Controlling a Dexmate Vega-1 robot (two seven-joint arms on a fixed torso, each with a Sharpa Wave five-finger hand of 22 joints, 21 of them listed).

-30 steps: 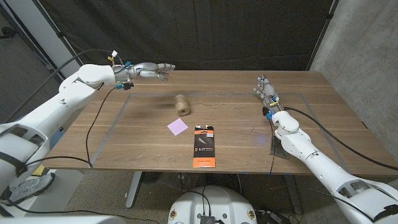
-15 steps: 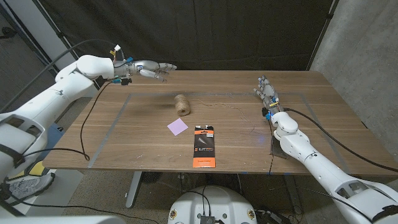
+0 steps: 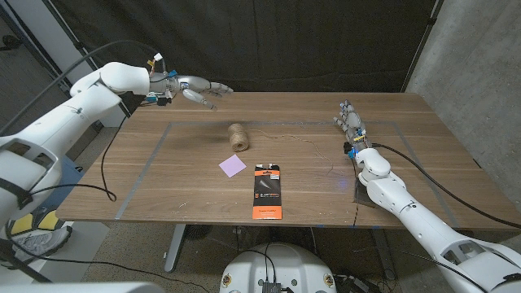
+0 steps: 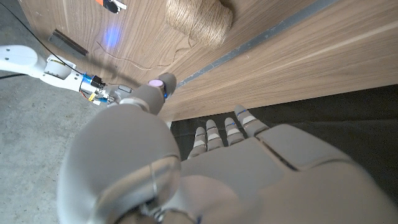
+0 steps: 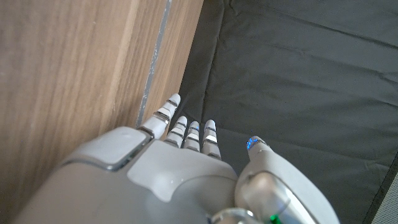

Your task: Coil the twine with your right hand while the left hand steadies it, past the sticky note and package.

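Note:
A spool of tan twine (image 3: 238,136) lies on its side on the wooden table (image 3: 423,155), with a thin loose strand (image 3: 305,145) trailing off to the right. The spool (image 4: 198,18) also appears in the left wrist view. In front of it lie a purple sticky note (image 3: 232,165) and an orange-and-black package (image 3: 267,191). My left hand (image 3: 199,89) hovers open above the table's far left edge, fingers stretched out, well behind the spool. My right hand (image 3: 350,122) stays at the right side of the table, fingers extended and empty, right of the strand's end.
Grey tape lines (image 3: 155,150) mark a rectangle on the tabletop. A black curtain (image 3: 269,41) hangs behind the table and a concrete wall (image 3: 480,73) stands at the right. A black cable (image 3: 110,163) droops from my left arm over the table's left edge.
My left elbow has lifted slightly, the hand staying almost in place above the far edge. The right hand, spool, note and package stay where they were.

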